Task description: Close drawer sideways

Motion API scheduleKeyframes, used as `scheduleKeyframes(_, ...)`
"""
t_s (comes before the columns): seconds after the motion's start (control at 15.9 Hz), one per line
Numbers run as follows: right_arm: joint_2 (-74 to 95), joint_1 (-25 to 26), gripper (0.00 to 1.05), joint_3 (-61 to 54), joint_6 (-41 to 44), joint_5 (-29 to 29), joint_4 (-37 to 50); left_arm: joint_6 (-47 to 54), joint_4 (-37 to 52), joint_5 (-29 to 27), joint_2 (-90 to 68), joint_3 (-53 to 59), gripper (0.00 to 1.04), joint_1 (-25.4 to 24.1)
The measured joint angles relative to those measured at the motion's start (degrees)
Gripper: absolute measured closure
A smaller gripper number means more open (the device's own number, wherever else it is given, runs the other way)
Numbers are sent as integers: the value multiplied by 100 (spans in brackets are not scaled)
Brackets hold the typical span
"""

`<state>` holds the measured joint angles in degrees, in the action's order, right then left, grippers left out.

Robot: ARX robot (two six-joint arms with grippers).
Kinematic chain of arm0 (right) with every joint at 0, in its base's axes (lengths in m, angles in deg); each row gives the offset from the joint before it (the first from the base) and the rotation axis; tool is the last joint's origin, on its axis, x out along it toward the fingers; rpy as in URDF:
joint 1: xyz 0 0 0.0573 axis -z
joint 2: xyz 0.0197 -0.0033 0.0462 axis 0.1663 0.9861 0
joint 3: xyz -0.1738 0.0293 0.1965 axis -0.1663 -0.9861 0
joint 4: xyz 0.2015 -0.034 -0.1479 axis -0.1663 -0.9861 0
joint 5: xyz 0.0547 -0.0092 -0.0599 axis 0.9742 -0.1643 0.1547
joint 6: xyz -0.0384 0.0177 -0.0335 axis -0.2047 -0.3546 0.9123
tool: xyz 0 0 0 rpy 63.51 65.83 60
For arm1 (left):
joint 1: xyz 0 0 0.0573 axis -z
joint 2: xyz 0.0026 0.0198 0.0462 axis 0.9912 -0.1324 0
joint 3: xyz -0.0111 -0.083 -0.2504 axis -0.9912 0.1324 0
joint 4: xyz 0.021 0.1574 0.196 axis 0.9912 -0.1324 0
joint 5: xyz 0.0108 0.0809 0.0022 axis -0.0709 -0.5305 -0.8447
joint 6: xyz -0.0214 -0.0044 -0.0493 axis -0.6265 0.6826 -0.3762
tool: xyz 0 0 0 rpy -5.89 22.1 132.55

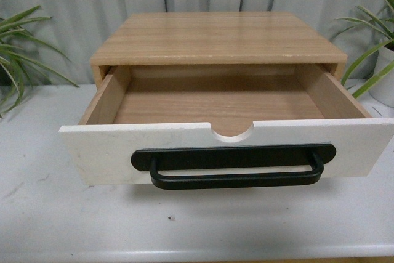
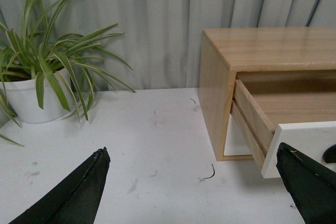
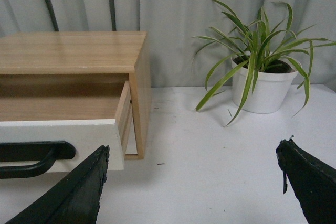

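The drawer (image 1: 184, 143) is pulled far out of a light wood cabinet (image 1: 215, 38). It has a white front panel, a long black bar handle (image 1: 234, 165) and a half-round notch in its top edge; its inside is bare. Neither gripper shows in the front view. My left gripper (image 2: 193, 179) is open over the table, beside the drawer's left corner (image 2: 299, 140). My right gripper (image 3: 193, 182) is open over the table, beside the drawer's right corner (image 3: 89, 140). Neither gripper touches the drawer.
A potted plant in a white pot (image 2: 37, 98) stands at the table's far left, another (image 3: 265, 90) at the far right. A grey curtain hangs behind. The white table (image 1: 49, 214) has small scraps (image 2: 207, 174) on it.
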<state>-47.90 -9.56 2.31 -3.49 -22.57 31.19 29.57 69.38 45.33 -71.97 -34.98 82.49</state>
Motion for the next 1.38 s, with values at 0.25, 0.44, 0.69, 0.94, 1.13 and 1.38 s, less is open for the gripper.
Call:
scheduleKeyframes(0.25,2,0,6,0,0,0,2,0,0,0,0,2,7,2)
scheduleKeyframes(0.44,2,0,6,0,0,0,2,0,0,0,0,0,7,0)
scheduleKeyframes(0.69,0,0,6,0,0,0,2,0,0,0,0,0,7,0)
scheduleKeyframes(0.94,0,0,6,0,0,0,2,0,0,0,0,2,7,0)
scheduleKeyframes(1.13,529,-358,6,216,-874,-1099,-457,-1731,-2168,-1884,-1537,-1150,7,466)
scheduleKeyframes(1.38,2492,116,6,1266,-2122,-887,1445,-1530,-763,-2677,-2673,-2264,7,1471)
